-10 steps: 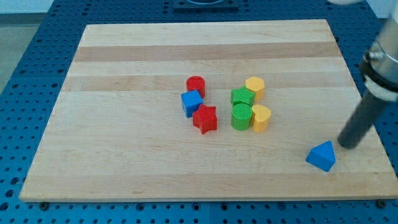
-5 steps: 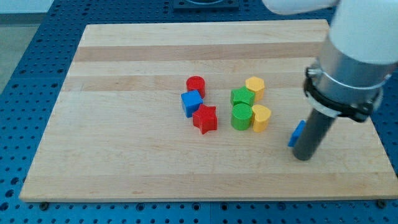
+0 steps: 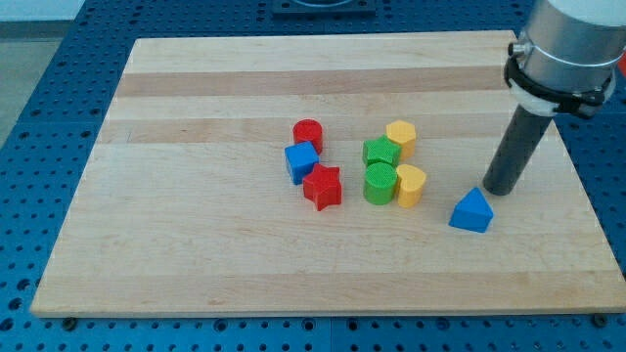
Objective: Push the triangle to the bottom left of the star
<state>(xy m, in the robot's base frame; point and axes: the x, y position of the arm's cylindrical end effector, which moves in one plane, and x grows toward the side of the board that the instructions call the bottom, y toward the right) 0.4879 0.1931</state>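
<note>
The blue triangle [image 3: 472,211] lies on the wooden board [image 3: 196,244] at the view's right. The red star [image 3: 323,187] sits near the board's middle, well to the triangle's left. My tip [image 3: 500,191] stands just up and to the right of the triangle, close to it with a small gap showing.
A blue cube [image 3: 301,160] touches the star's upper left, and a red cylinder touches the cube from just above. Two green blocks [image 3: 380,152] [image 3: 379,183] and two yellow blocks [image 3: 401,136] [image 3: 411,185] cluster between the star and the triangle.
The triangle has moved left and slightly up from near the board's lower right. My tip swept left behind it, then pulled back up and to the right.
</note>
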